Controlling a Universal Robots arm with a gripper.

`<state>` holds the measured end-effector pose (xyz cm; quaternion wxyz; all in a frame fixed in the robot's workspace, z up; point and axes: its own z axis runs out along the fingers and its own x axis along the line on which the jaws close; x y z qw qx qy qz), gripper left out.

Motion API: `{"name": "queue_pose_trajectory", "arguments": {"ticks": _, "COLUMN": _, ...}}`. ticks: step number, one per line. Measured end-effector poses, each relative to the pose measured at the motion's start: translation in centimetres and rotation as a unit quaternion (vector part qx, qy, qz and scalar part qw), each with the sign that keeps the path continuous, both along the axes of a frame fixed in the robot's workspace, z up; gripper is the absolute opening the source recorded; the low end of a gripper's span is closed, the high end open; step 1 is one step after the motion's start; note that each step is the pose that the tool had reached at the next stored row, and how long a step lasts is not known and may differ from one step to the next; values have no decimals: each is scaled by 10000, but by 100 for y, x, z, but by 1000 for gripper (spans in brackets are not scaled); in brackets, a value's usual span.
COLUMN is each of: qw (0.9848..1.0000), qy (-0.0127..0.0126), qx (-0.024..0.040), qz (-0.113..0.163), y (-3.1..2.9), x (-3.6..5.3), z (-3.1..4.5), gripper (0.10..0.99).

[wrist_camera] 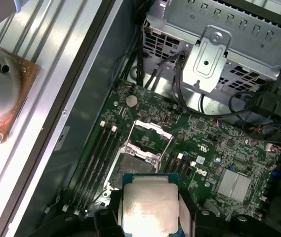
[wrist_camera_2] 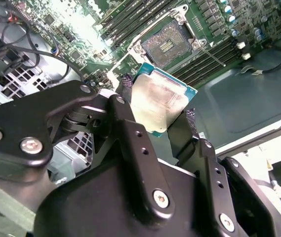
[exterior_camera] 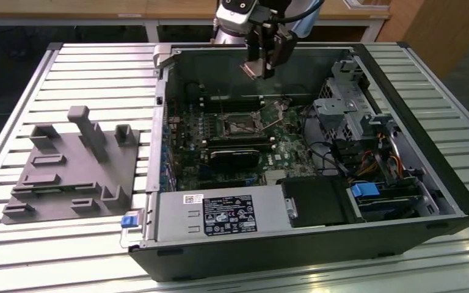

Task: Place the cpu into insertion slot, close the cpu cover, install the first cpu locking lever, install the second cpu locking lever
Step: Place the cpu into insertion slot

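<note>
The exterior view takes in the whole open computer case [exterior_camera: 300,244] lying on a slatted table [exterior_camera: 55,61]. The gripper [exterior_camera: 259,68] hangs above the case's far wall, and a grey moulded fixture [exterior_camera: 71,171] stands well apart from it on the table, toward the exterior view's left. The insertion slot [exterior_camera: 239,126] sits lower than the gripper and apart from it, down on the green board. From this angle, what the gripper carries is hard to make out.

The wrist views settle that. In the second wrist view the gripper [wrist_camera_2: 159,103] is clamped on the cpu [wrist_camera_2: 157,98]. Its black fingers [wrist_camera_2: 126,86] press two opposite edges, the jaws spread just as wide as the chip, whose silvery top faces the camera. Past the chip and clear of it lies the insertion slot [wrist_camera_2: 169,43], its dark centre bare, with long memory slots running beside it. A thin metal lever [wrist_camera_2: 212,55] juts out next to the slot.

The first wrist view looks along the gripper [wrist_camera: 150,217] from another side. The cpu [wrist_camera: 147,205] is held above the board, and the insertion slot [wrist_camera: 136,160] lies just beyond the chip's edge. The cpu cover [wrist_camera: 151,129] stands swung open on the far side of the slot. Farther off from the gripper are a perforated metal drive cage [wrist_camera: 214,54] and a small finned heat sink [wrist_camera: 234,183].
</note>
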<state>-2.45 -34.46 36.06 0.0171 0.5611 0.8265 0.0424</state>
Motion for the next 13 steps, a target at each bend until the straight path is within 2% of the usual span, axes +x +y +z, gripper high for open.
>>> {"name": "queue_pose_trajectory", "arguments": {"ticks": 7, "qw": 9991, "qy": 0, "qx": 0, "qz": -424, "y": 0, "x": 0, "z": -20, "gripper": 537}}
{"name": "queue_pose_trajectory", "arguments": {"ticks": 10, "qw": 9976, "qy": 0, "qx": 0, "qz": -696, "y": 0, "x": 0, "z": -33, "gripper": 537}}
{"name": "queue_pose_trajectory", "arguments": {"ticks": 13, "qw": 9953, "qy": 0, "qx": 0, "qz": -964, "y": 0, "x": 0, "z": -47, "gripper": 537}}
